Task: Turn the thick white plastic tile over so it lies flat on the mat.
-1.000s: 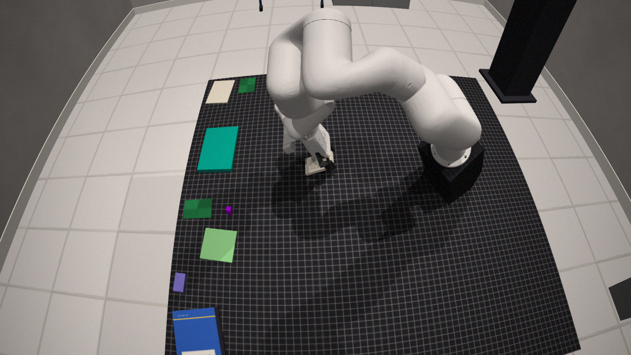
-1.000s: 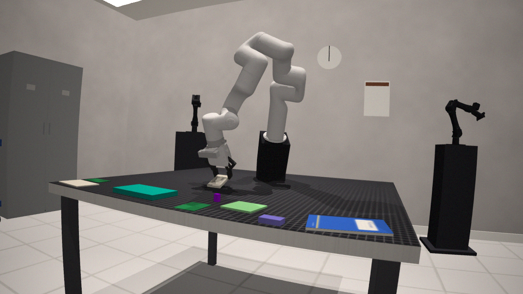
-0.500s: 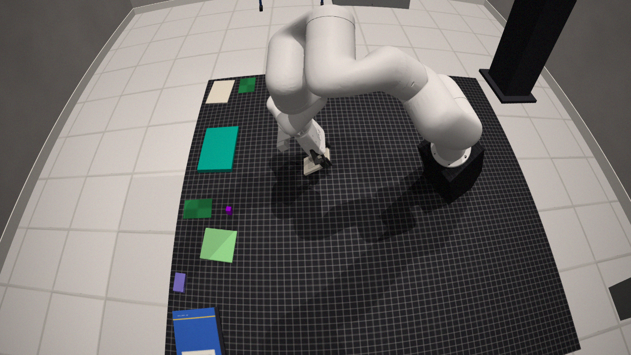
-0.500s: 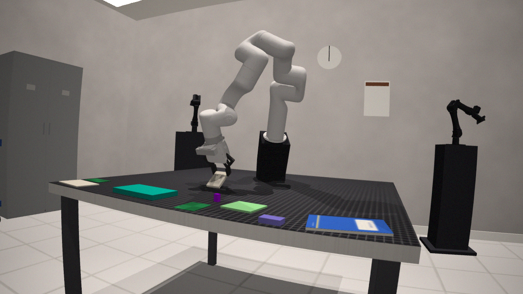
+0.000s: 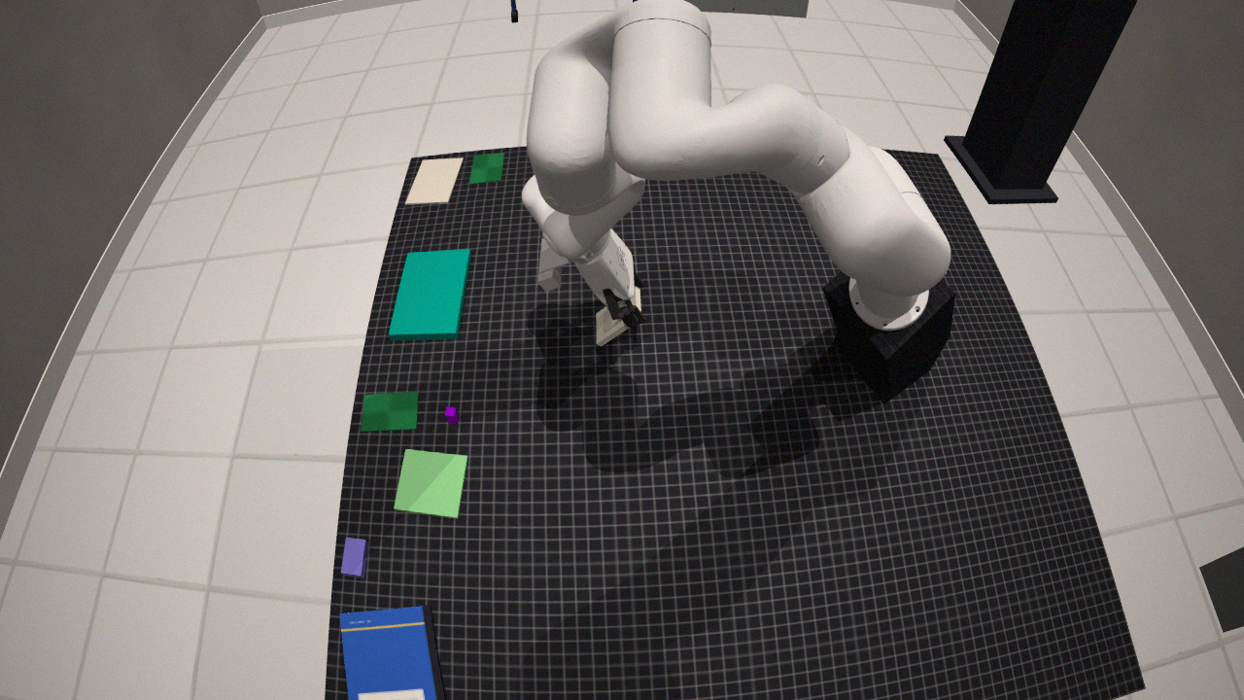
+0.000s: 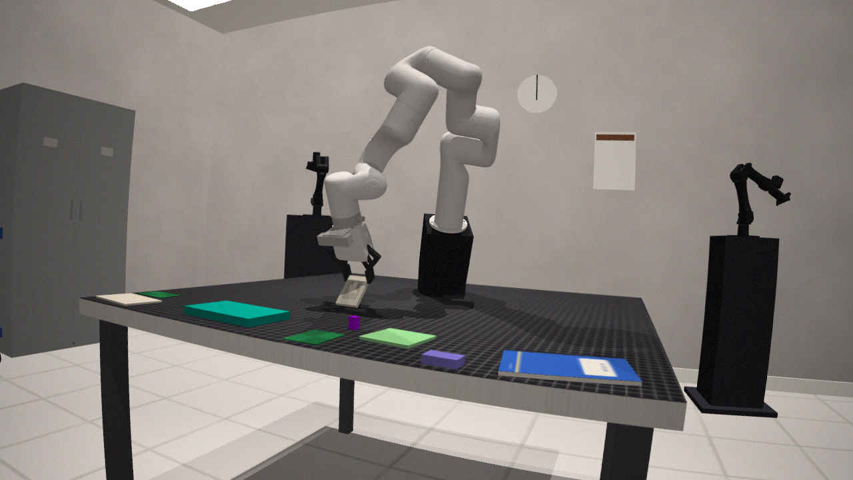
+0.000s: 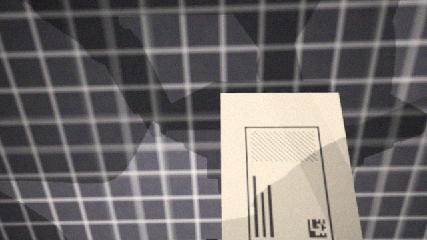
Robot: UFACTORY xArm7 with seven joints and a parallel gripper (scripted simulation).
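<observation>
The thick white plastic tile is near the middle of the black grid mat, in front of the arm's base. It stands steeply tilted in the exterior view. Its lower edge is down at the mat and its upper edge is up between my fingers. My gripper is shut on that upper edge and leans over the tile. The wrist view shows the tile's face with a printed label, bars and a small code. My fingertips are outside the wrist view.
Along the mat's left side lie a cream tile, a dark green patch, a teal slab, a dark green square, a small purple cube, a light green square, a violet block and a blue book. The arm's base stands to the right.
</observation>
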